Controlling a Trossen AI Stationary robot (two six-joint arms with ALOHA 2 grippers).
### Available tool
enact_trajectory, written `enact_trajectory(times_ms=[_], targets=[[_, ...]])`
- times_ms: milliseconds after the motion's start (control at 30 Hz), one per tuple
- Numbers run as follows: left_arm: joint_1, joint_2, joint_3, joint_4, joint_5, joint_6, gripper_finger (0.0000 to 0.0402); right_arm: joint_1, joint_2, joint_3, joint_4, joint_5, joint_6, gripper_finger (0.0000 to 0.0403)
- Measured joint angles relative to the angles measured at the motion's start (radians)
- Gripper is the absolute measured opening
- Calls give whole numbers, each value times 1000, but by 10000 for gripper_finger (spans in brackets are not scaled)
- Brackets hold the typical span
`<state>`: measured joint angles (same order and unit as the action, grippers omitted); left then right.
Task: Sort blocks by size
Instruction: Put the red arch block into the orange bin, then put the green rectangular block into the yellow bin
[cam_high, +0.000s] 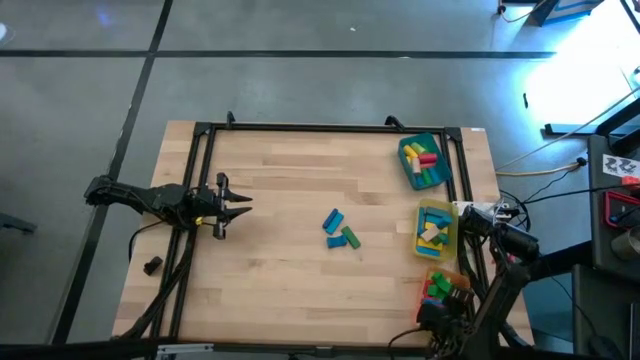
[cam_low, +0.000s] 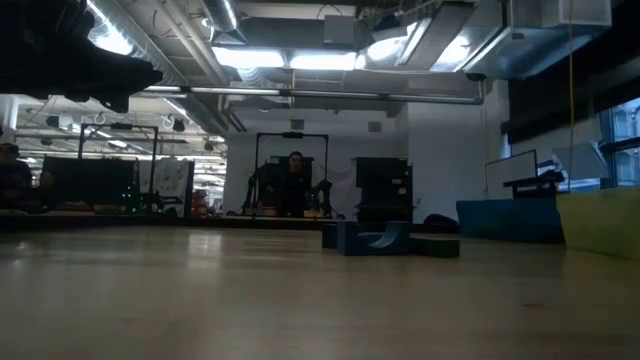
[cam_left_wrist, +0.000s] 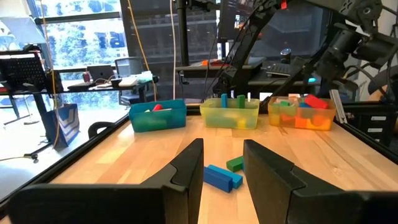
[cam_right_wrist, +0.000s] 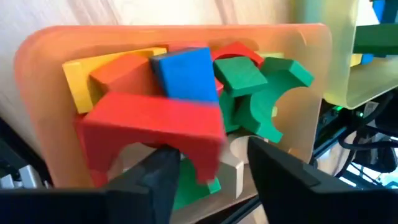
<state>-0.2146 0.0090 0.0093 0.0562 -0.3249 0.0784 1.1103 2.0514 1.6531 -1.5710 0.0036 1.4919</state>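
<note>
red arch block (cam_right_wrist: 152, 127) just beyond right hand (cam_right_wrist: 211, 171)

The table (cam_high: 280, 220) is pale wood with a black frame, and on it lie three blue blocks (cam_high: 333, 220) and a green block (cam_high: 351, 237). A teal tray (cam_high: 408, 170) holds yellow, red, pink and green pieces; a yellow tray (cam_high: 452, 238) holds blue and yellow ones. The orange tray (cam_right_wrist: 43, 81) holds a red arch (cam_right_wrist: 155, 124), a blue block (cam_right_wrist: 185, 73), green pieces (cam_right_wrist: 261, 87) and a yellow block (cam_right_wrist: 78, 81).
</note>
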Motion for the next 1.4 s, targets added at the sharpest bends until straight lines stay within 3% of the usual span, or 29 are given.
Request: enact_trajectory(times_ms=[133, 333, 733, 1000, 1200, 1400], targets=[[0, 0, 0, 0, 0, 0, 100, 0, 0, 0, 0, -52, -5, 216], [0, 0, 0, 0, 0, 0, 100, -6, 0, 24, -1, -136, -85, 225], [0, 0, 0, 0, 0, 0, 100, -106, 0, 169, 0, 131, -329, 227], [0, 0, 0, 0, 0, 0, 100, -249, 0, 185, 16, 433, -620, 227], [0, 0, 0, 0, 0, 0, 100, -414, 0, 185, 142, 450, -863, 227], [0, 0, 0, 0, 0, 0, 100, -592, 0, 185, 252, 408, -892, 227]])
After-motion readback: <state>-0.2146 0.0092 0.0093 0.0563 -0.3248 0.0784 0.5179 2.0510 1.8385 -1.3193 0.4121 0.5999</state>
